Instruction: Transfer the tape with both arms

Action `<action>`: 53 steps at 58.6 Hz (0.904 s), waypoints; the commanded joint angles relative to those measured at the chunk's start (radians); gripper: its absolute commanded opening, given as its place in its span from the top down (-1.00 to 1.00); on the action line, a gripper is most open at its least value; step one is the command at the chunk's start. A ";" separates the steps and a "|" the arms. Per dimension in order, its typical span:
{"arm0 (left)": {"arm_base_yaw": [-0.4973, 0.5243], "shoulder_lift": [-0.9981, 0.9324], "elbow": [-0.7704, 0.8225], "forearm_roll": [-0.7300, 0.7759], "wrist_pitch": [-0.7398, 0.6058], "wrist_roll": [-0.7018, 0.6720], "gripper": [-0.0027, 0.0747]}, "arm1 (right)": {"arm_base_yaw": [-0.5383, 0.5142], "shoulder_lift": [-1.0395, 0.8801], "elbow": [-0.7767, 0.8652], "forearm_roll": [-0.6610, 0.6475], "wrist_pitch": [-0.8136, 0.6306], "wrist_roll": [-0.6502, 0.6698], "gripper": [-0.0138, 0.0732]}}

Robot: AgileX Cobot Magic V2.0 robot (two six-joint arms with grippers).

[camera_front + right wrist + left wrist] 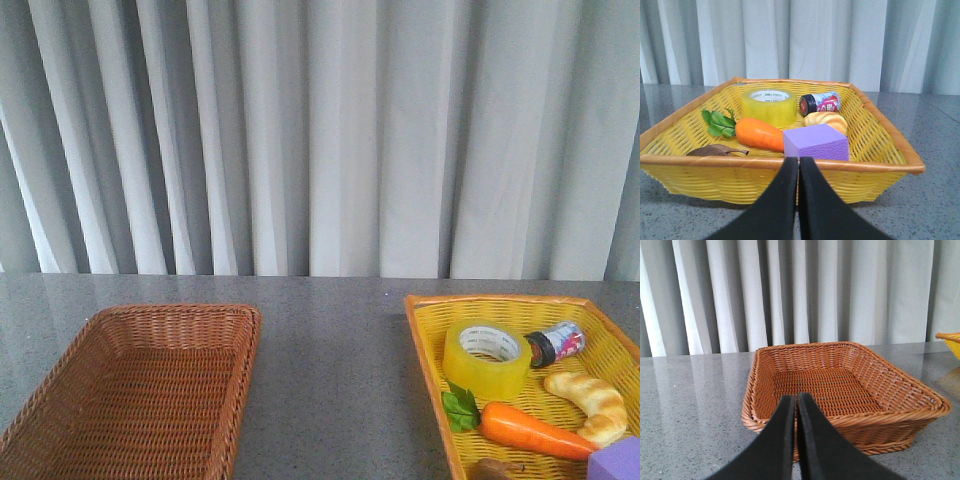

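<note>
A: Item one, tape [487, 357]?
B: One roll, translucent yellow, white printed core. Lies flat, hole up, in the yellow basket [425, 345], far left part. Likely light, rigid at the core, smooth on the outer wrap; probably best taken across the wall, one finger in the hole, one outside.

A: Neighbours?
B: Small bottle [556, 344] just beside it; carrot [535, 431] with green leaves [460, 408] in front; bread [592, 402], purple block [816, 142] and a brown piece [716, 150] nearer the robot.

A: Right gripper [798, 165]?
B: Fingers pressed together, nothing held, outside the basket's near rim, facing the tape.

A: Left gripper [796, 402]?
B: Same: closed up, nothing in it, just before the brown basket [150, 385].

A: Setting?
B: Grey table [330, 380], baskets well apart; white curtain [320, 130] behind.
</note>
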 commanded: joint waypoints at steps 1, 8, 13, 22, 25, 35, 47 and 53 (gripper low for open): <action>-0.003 -0.014 -0.010 -0.009 -0.077 -0.002 0.95 | -0.006 -0.009 0.003 -0.003 -0.072 0.001 0.69; -0.003 -0.014 -0.010 -0.010 -0.078 -0.002 0.95 | -0.006 -0.009 0.003 -0.004 -0.084 0.001 0.69; -0.003 -0.014 -0.016 -0.011 -0.074 -0.004 0.95 | -0.006 -0.009 0.002 -0.002 -0.099 0.003 0.69; -0.003 -0.014 -0.071 -0.011 -0.080 -0.034 0.95 | -0.006 -0.004 -0.050 0.015 -0.115 0.005 0.69; -0.003 -0.014 -0.116 -0.011 -0.060 -0.037 0.95 | -0.006 0.006 -0.098 0.031 -0.104 0.005 0.69; -0.003 0.064 -0.309 -0.011 0.056 -0.037 0.95 | -0.006 0.101 -0.317 0.015 0.003 -0.002 0.69; -0.003 0.320 -0.569 -0.002 0.192 -0.033 0.95 | -0.006 0.300 -0.592 -0.031 0.210 -0.006 0.69; -0.003 0.447 -0.673 -0.002 0.262 -0.022 0.95 | -0.006 0.394 -0.675 -0.031 0.280 -0.006 0.69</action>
